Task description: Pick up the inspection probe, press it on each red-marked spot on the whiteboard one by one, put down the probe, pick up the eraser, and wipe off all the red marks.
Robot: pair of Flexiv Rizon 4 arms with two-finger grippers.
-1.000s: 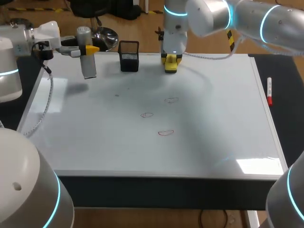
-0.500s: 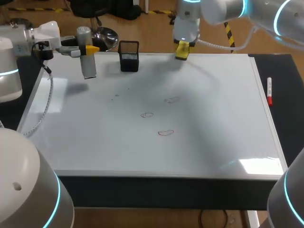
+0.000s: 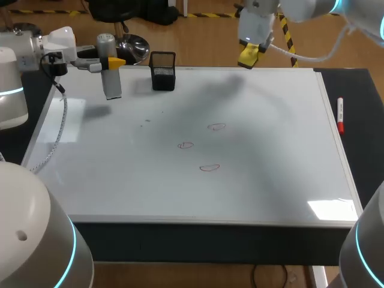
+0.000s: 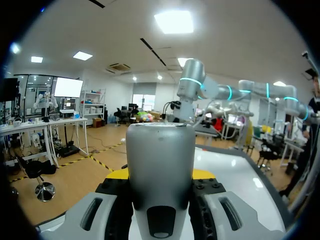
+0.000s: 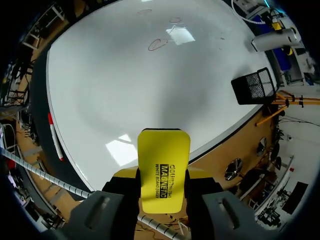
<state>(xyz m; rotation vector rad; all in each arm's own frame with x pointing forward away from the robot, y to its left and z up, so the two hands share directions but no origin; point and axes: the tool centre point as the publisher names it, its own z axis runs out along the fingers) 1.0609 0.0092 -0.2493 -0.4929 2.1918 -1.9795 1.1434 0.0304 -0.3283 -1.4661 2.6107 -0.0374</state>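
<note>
Right gripper (image 3: 249,56) clamped on eraser (image 5: 163,169), hovered above whiteboard (image 3: 276,156) edge, 1 o'clock. Left gripper (image 3: 109,62) clamped on probe (image 3: 112,84), 10 o'clock. Risk: tilted eraser contact might smear red marks (image 3: 209,167).

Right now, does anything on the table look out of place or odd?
Nothing spilled or damaged. One oddity: the left claw grips the probe while the right claw holds the eraser. A red marker lies off the whiteboard.
</note>
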